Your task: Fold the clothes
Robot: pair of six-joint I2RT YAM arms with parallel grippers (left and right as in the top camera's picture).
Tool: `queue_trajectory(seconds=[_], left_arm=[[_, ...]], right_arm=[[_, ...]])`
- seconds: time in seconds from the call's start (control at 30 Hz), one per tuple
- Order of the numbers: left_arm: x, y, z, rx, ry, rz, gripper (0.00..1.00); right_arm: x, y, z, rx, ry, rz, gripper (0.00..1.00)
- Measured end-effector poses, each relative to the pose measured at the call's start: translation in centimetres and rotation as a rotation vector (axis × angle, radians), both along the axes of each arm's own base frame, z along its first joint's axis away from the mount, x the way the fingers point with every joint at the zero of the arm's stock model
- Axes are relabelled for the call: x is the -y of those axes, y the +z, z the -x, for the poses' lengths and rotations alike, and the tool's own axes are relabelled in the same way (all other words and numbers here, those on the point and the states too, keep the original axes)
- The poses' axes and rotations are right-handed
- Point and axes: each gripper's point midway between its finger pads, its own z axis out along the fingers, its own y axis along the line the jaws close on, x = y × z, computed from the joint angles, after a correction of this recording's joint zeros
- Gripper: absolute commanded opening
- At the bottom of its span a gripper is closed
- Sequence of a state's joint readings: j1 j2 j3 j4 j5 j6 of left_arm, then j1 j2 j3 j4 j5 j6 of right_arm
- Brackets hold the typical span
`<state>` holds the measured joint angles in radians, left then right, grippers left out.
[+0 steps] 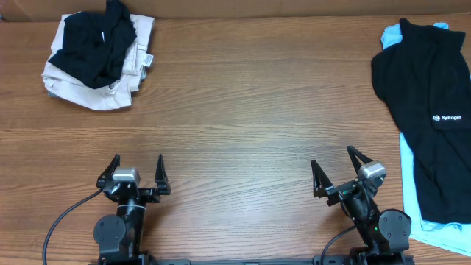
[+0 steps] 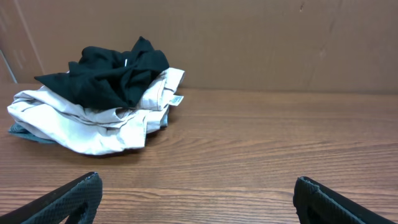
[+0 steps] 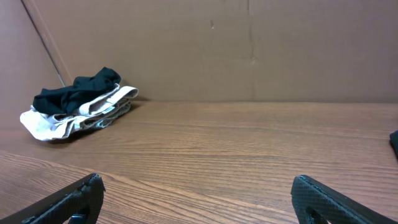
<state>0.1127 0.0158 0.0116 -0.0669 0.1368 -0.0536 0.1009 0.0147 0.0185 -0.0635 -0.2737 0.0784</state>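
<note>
White and black pile (image 1: 96,62) crumpled at far-left corner of wood surface (image 1: 243,110). Left hand (image 1: 138,158) near front edge, fingers spread, holding nothing. Right hand (image 1: 333,155) likewise spread, holding nothing. Black top (image 1: 423,110), white logo, lies at right edge over light-blue T-shirt (image 1: 434,232).

Left gripper (image 1: 137,160): pair of black fingers (image 2: 69,199), long and flat-sided, narrowing to slim tips, matte with a fine grainy surface. Silver-grey rectangular block (image 1: 125,175) set between the finger roots, round black joint housing (image 1: 110,232) below it, thin black cable (image 1: 60,219) curving off the outer side. Right gripper (image 1: 333,157): matching black tapered right fingers (image 3: 329,200), matching silver-grey right block (image 1: 372,171), round black right housing (image 1: 394,224) bearing a small green spot (image 1: 376,227), thin black right cable (image 1: 335,241) at the base.
</note>
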Motion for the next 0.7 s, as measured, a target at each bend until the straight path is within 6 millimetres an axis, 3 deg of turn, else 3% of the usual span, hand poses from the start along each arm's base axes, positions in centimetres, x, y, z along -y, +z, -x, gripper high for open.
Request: queue_trajectory(seconds=[0.17,0.7], left_arm=[[0.0,0.0,0.0,0.000,0.000,0.000,1.00],[0.0,0.0,0.0,0.000,0.000,0.000,1.00]], right_arm=[[-1.1,0.0,0.4,0.000,0.047,0.000,1.00],[-1.1,0.0,0.4,0.000,0.045,0.000,1.00]])
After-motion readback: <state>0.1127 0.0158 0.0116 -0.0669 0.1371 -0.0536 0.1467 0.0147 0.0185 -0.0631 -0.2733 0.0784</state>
